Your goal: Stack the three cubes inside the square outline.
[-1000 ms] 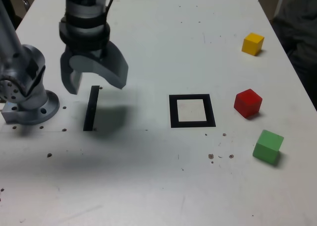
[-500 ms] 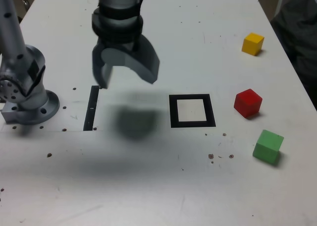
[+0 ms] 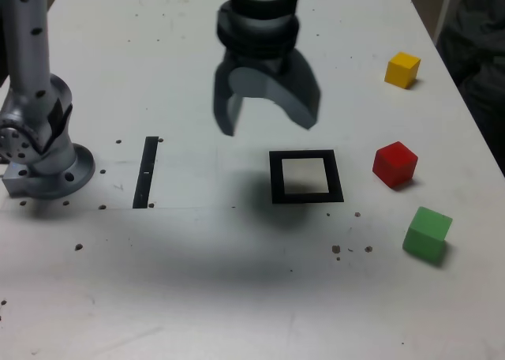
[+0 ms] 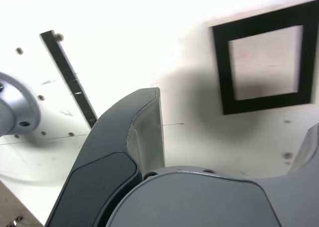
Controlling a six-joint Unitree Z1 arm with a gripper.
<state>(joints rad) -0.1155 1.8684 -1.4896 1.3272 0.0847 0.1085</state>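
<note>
My gripper (image 3: 264, 117) hangs open and empty above the table, a little behind and to the exterior view's left of the square outline (image 3: 306, 176). The outline's white centre is bare; in the wrist view the outline (image 4: 264, 62) shows past the fingers (image 4: 144, 132). Three cubes lie apart on the exterior view's right: the yellow cube (image 3: 402, 69) at the back, the red cube (image 3: 394, 163) just right of the outline, the green cube (image 3: 428, 234) nearer the front. No cube appears in the wrist view.
A narrow black strip (image 3: 146, 171) lies on the table to the exterior view's left of the outline, also seen as the strip (image 4: 70, 77) in the wrist view. The arm's metal base (image 3: 39, 151) stands at the far left. Small dark specks dot the white table (image 3: 237, 281).
The gripper has travelled steadily toward the exterior view's right, from above the black strip to near the square outline. It stayed open. The cubes have not moved.
</note>
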